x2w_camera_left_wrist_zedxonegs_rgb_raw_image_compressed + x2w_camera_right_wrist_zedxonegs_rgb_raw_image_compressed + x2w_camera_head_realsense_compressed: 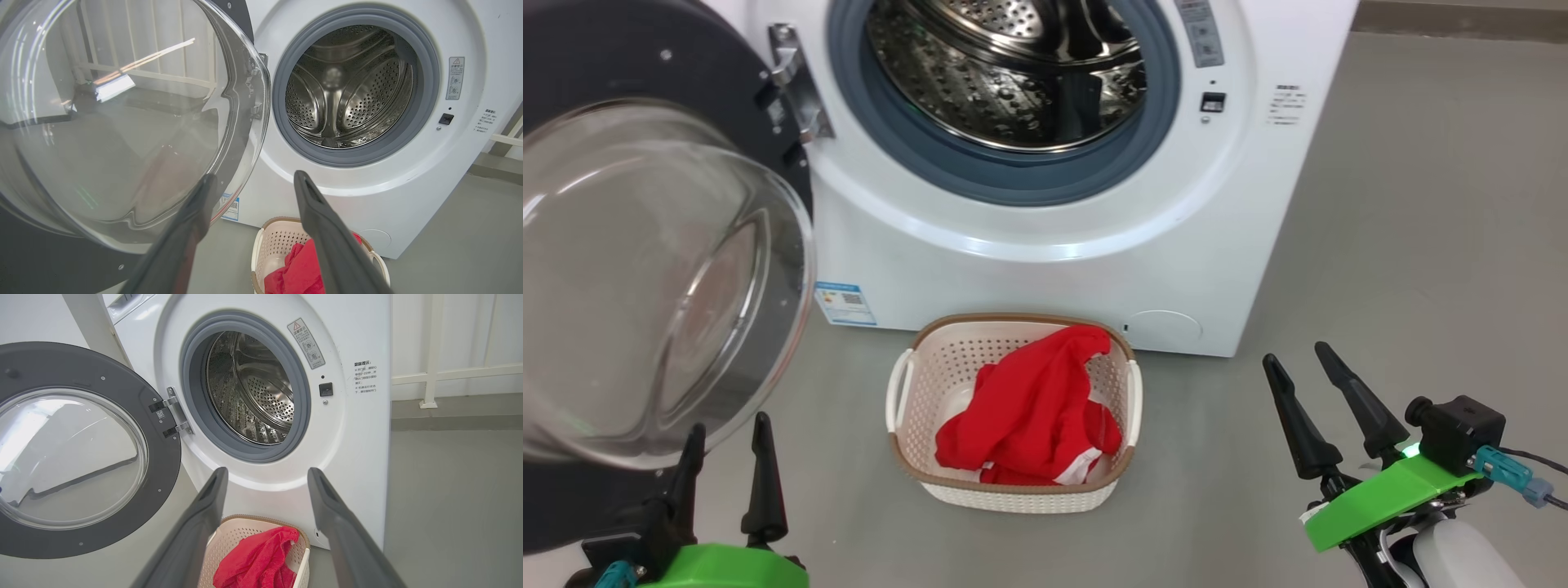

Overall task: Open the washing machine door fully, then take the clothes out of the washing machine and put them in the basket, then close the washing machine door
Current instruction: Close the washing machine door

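The clothes lie in the basket, which sits on the floor just before the foot of the washer. The drum looks like bare steel as far as I can see into it, so what's left, I'd say, is shutting the door. It stands swung wide to the robot's left, hung on the hinge at the left of the opening, its glass bowl bulging toward the robot. The left gripper is the near one. Its two fingers are spread with nothing between them, tips pointing up just under the lower curve of the glass, though I can't tell whether they touch it. The right gripper is likewise spread and empty, off beyond the basket and well apart from the door. So the push falls to the left arm, I reckon. The door's free edge lies further to its left, and the swing has to run rightward, back toward the opening, passing above the basket; whether the door clears the basket's rim I can't judge from here
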Available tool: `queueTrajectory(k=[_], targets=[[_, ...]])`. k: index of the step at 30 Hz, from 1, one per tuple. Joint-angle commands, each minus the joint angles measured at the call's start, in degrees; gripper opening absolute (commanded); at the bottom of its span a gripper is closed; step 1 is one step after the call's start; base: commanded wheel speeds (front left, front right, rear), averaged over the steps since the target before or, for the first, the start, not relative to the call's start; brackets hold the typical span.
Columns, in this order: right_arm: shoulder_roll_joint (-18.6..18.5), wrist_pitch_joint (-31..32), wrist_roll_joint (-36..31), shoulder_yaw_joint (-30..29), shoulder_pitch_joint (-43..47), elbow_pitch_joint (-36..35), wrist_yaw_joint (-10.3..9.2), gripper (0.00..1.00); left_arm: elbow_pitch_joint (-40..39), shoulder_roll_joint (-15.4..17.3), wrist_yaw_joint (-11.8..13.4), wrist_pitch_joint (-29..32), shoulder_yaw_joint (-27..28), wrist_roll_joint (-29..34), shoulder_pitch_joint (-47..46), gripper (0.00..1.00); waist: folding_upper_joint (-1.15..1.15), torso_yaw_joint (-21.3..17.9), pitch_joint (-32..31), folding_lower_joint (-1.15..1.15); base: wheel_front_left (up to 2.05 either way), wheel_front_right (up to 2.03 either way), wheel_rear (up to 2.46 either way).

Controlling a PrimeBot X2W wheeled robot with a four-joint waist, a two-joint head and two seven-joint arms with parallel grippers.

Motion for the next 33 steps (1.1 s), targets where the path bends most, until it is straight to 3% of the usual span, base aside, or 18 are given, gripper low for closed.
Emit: queueTrajectory(k=[1, 19, 33], targets=[[-0.27, -0.27, 0.57, 1.39, 0.37, -1.17, 0.09, 1.00, -1.10, 1.23, 0.62, -0.14, 2.04, 0.30, -1.39, 1.00, 0.00, 1.37, -0.15, 0.00, 0.00, 0.00, 0.00], [-0.71, -0.27, 0.90, 2.18, 0.38, -0.93, 0.09, 1.00, -1.54, 1.12, 0.90, -0.68, 2.05, 0.57, -1.17, 1.00, 0.00, 7.35, -0.01, 0.00, 0.00, 0.00, 0.00], [-0.35, -0.27, 0.92, 2.03, 0.29, -1.08, 0.09, 1.00, -2.15, 1.31, 1.24, -0.94, 2.66, 0.50, -0.85, 1.00, 0.00, 8.83, 0.04, 0.00, 0.00, 0.00, 0.00]])
